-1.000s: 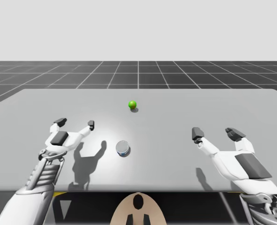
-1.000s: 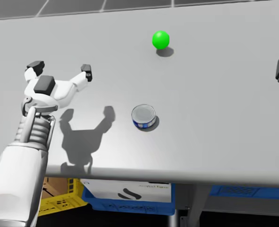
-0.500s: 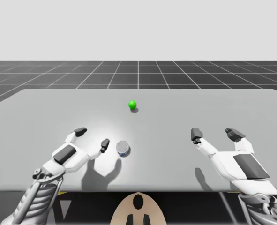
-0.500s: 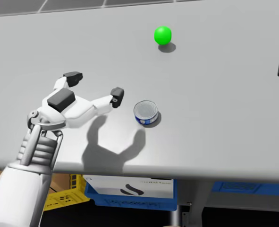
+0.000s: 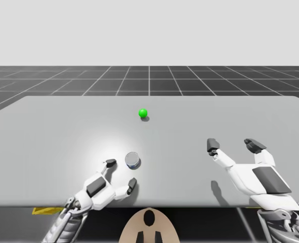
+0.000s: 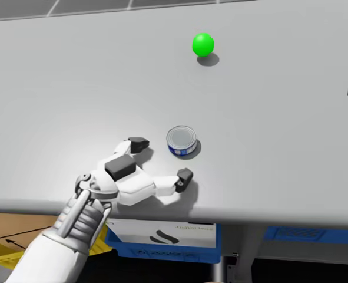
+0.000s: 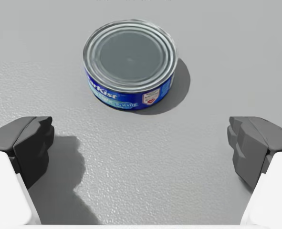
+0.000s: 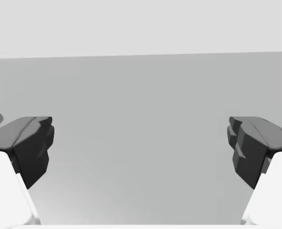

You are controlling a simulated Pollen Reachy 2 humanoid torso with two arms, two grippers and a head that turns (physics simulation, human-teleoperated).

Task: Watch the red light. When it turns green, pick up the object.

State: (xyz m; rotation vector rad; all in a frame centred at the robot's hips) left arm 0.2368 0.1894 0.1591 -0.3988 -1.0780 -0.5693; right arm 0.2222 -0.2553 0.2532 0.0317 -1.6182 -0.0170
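My left arm comes in low over the near edge of the counter (image 5: 48, 131), hand laid almost flat. My left pincer (image 5: 121, 173) is spread wide and grips nothing. Just ahead of it, touching neither finger, the flat blue can (image 7: 130, 62) stands upright. To the right, my right pincer (image 5: 233, 145) hovers wide open and empty. Farthest back sits the green light (image 5: 143, 113).

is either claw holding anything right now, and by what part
Nothing held: left claw open, blue can untouched ahead of it; right claw open.
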